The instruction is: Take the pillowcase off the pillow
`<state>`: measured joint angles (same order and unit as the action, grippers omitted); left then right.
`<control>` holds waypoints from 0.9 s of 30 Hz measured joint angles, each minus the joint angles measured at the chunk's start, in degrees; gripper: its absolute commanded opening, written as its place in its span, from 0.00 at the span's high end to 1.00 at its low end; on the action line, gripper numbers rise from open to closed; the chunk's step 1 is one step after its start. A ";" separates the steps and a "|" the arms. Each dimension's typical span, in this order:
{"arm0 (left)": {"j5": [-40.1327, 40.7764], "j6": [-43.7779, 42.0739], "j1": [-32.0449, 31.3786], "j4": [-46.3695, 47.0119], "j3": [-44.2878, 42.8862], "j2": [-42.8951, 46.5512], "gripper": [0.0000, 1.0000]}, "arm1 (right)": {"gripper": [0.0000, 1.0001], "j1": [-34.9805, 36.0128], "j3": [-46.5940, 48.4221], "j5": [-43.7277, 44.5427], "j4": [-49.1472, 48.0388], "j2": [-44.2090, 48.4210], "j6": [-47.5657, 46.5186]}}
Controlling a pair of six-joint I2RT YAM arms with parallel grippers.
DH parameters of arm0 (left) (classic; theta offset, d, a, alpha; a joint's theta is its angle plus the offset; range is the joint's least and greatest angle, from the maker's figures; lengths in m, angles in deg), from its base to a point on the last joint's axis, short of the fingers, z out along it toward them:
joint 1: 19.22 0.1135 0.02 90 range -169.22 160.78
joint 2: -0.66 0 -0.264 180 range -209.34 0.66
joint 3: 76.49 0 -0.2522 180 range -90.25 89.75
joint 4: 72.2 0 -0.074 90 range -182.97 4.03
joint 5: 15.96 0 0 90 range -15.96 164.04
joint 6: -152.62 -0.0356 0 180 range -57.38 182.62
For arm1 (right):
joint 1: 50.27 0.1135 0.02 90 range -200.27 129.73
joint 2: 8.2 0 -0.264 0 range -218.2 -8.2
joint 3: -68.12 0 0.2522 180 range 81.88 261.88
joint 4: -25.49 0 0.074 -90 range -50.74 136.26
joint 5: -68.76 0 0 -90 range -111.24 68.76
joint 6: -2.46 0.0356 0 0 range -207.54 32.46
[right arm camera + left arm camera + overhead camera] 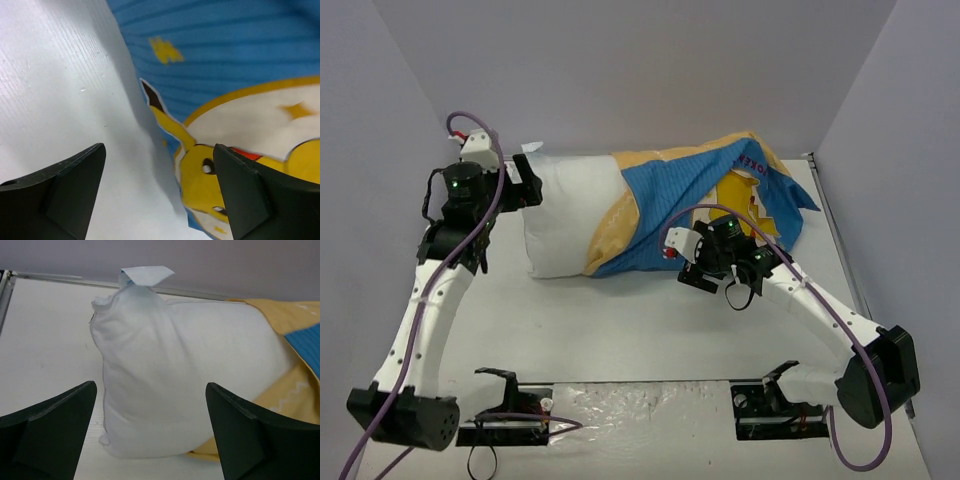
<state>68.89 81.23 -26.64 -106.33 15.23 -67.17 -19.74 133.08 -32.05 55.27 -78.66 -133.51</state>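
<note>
The white pillow lies across the back of the table, its left half bare. The blue pinstriped pillowcase with the yellow cartoon covers its right half, with the mustard reverse folded back at the opening. My left gripper is at the pillow's bare left end. In the left wrist view this gripper is open, the pillow and its tag just ahead of the fingers, nothing pinched. My right gripper hovers at the pillowcase's near edge. In its own view it is open over the pillowcase and the table.
Grey walls close the table on the left, back and right. A metal rail runs along the back edge behind the pillow. Both arm bases and their black mounts sit at the near edge, with purple cables looping over the arms.
</note>
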 measured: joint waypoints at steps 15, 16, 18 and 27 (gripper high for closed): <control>-6.38 -2.89 -0.96 7.15 28.04 39.04 0.03 | 0.06 1.20 3.06 7.23 -6.88 -8.15 -5.29; -6.60 -3.08 -1.11 7.26 29.16 39.58 0.03 | 0.06 1.46 3.06 7.69 -7.72 -8.79 -5.40; -7.04 -3.48 -1.33 7.34 31.23 40.13 0.03 | 0.05 1.66 3.06 8.94 -9.75 -9.16 -6.05; -7.91 -4.61 -2.01 7.30 33.83 40.24 0.03 | 0.02 5.29 0.52 20.11 -31.17 -10.47 -6.56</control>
<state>60.98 76.62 -28.65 -99.03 49.06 -26.93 -14.45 133.60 -11.94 24.10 -89.13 -140.07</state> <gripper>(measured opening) 0.971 0.975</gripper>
